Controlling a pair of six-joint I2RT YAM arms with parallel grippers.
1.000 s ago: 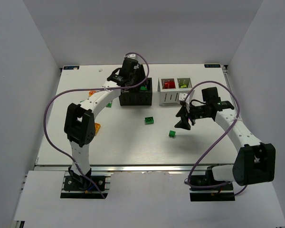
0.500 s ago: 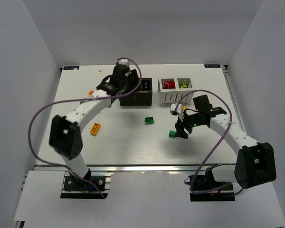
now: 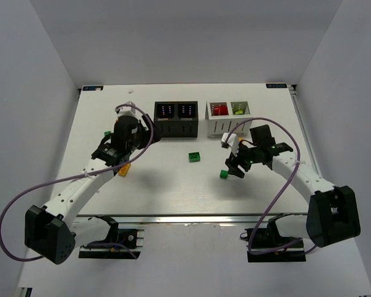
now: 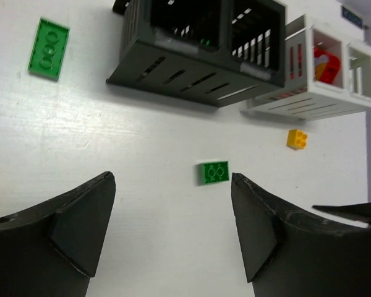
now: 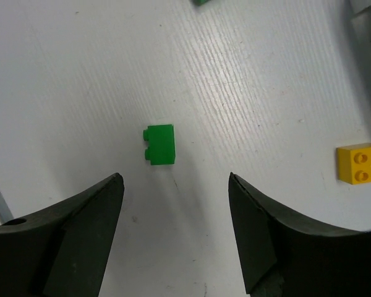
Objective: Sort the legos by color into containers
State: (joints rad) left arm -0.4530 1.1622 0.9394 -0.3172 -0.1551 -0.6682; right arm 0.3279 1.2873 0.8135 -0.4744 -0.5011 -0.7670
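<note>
Two green legos lie loose mid-table: a flat one [image 3: 195, 157] [image 4: 213, 172] and a small brick [image 3: 224, 174] [image 5: 159, 145]. My left gripper [image 3: 145, 130] [image 4: 172, 179] hangs open and empty, left of the black container [image 3: 176, 119] [image 4: 198, 43], with the flat green lego just beyond its tips. My right gripper [image 3: 234, 167] [image 5: 174, 179] is open right by the small brick, which lies just ahead of its fingertips. The white container [image 3: 229, 117] [image 4: 321, 80] holds a red lego [image 4: 324, 62] and a lime one [image 3: 238, 110].
A yellow lego [image 4: 297, 138] [image 5: 362, 164] lies in front of the white container. An orange lego [image 3: 123, 169] sits beside the left arm. A green plate [image 4: 49, 48] rests left of the black container, and another green piece [image 3: 105, 133] lies further left.
My left arm has pulled back from over the black container toward the left front, and its jaws have opened wide. My right gripper came down to the small green brick.
</note>
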